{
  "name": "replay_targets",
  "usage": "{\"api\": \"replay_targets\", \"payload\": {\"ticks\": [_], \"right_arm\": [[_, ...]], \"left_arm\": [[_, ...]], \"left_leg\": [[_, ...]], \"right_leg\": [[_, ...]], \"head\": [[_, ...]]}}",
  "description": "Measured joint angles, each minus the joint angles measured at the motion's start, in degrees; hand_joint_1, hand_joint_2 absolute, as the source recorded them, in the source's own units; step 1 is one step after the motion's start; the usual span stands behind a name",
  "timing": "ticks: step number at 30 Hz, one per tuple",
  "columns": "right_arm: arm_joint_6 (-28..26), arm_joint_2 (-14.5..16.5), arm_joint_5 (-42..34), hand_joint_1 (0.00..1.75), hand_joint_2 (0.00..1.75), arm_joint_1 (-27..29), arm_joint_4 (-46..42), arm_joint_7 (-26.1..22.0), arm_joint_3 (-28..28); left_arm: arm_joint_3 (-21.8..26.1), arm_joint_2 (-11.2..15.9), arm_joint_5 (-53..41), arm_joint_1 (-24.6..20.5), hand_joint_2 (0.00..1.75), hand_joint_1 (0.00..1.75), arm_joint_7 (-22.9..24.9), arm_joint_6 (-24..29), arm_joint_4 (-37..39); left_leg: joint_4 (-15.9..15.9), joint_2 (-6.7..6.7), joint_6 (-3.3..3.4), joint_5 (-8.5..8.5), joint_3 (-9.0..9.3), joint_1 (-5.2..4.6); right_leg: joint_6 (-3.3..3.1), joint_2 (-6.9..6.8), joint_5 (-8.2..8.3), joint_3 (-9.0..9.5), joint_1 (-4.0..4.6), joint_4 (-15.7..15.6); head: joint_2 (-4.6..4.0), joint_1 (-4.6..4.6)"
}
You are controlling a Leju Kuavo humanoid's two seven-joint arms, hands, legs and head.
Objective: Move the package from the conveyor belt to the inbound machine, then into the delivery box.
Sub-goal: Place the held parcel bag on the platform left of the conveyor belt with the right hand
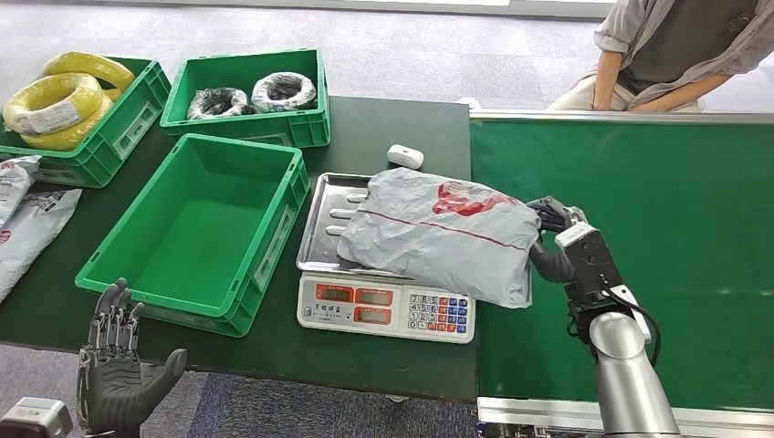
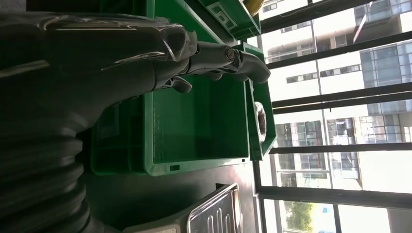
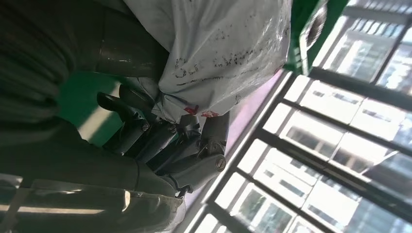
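Observation:
A grey plastic package with red print lies on the steel tray of the weighing scale, its right end hanging over the green conveyor belt. My right hand grips that right end, fingers on top and thumb underneath. In the right wrist view the fingers curl around the package. My left hand hovers open at the table's near edge, in front of the empty green delivery box. The left wrist view shows that hand in front of the box.
Two green crates stand behind, one with yellow cable coils, one with wrapped black coils. White bags lie at the far left. A small white object sits behind the scale. A person sits beyond the belt.

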Motion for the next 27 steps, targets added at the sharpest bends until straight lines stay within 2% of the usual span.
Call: {"api": "replay_targets", "payload": {"ticks": [7, 8, 11, 12, 27], "right_arm": [[-3.4, -5.0, -0.5, 1.75, 1.75, 2.4, 9.1, 0.1, -8.9], [-3.7, -5.4, -0.9, 1.65, 1.75, 2.6, 9.9, -0.2, -9.7], [-4.3, -6.2, -2.1, 0.34, 1.75, 3.5, 11.1, -1.0, -11.8], [-4.5, -6.3, -2.4, 0.0, 1.75, 3.9, 11.2, -1.3, -12.3], [-6.7, -6.0, -4.4, 0.0, 1.75, 8.6, 8.2, -3.4, -15.4]], "left_arm": [[0.9, -1.0, -0.1, 1.8, 1.75, 0.0, 0.1, -0.3, -1.2], [1.0, -1.1, -0.1, 2.0, 1.75, 0.0, 0.1, -0.3, -1.3], [1.1, -1.2, 0.0, 2.4, 1.75, 0.0, 0.1, -0.3, -1.4], [1.2, -1.3, 0.0, 2.6, 1.75, 0.0, 0.1, -0.3, -1.4], [-0.7, -0.9, -0.1, 2.1, 1.75, 0.0, -0.3, -0.3, -1.4]], "left_leg": [[0.0, 0.03, 0.0, -0.01, -0.02, 0.0], [0.0, 0.04, 0.0, -0.01, -0.02, 0.01], [0.0, 0.04, 0.0, -0.01, -0.02, 0.01], [0.0, 0.04, 0.0, -0.01, -0.02, 0.01], [0.0, 0.05, 0.0, -0.01, 0.0, 0.01]], "right_leg": [[0.0, 0.01, 0.0, -0.04, 0.0, 0.0], [0.0, 0.01, 0.0, -0.04, 0.0, 0.0], [0.0, 0.01, 0.0, -0.05, 0.01, 0.0], [0.0, 0.01, 0.0, -0.05, 0.01, 0.0], [0.0, 0.02, 0.0, -0.04, 0.0, 0.0]], "head": [[0.0, -0.01], [0.0, -0.01], [0.0, -0.01], [0.0, -0.02], [0.0, -0.01]]}}
